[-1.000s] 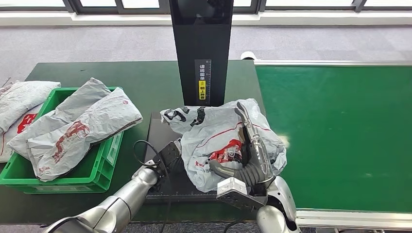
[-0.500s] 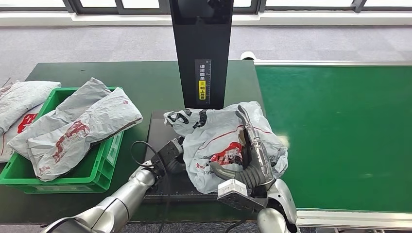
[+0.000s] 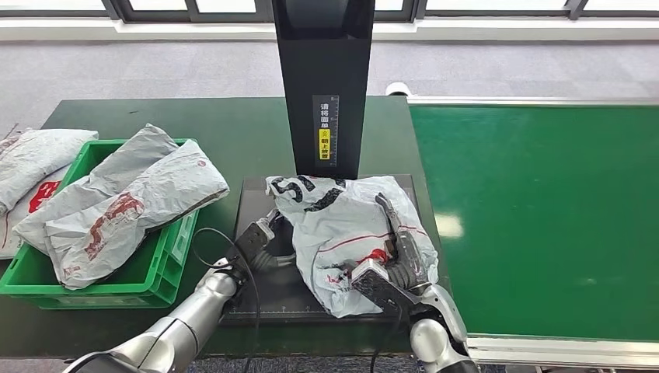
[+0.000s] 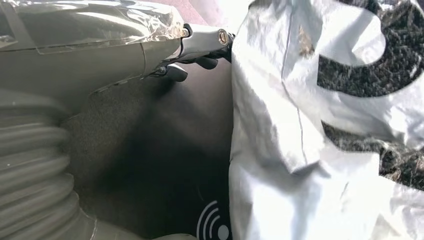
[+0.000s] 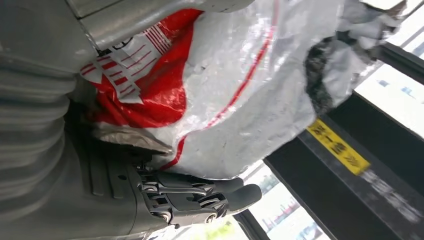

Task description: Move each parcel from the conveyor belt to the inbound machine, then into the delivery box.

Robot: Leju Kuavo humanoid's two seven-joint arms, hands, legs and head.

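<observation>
While the parcel (image 3: 350,233) lies on the inbound machine (image 3: 256,203) for scanning, the right hand (image 3: 400,252) rests open against it. The left hand (image 3: 260,237) touches its edge; whether its fingers are spread or pressed together cannot be told.

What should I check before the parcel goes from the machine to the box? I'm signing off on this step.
1. Parcel lies on the black platform below the scanner column: ok.
2. Right hand grips the parcel: not ok, the hand is open.
3. Left hand touches the parcel's edge: cannot tell if gripping.
4. Green box has room: not ok, two parcels heaped over its rim.
5. Label read: cannot tell.
</observation>
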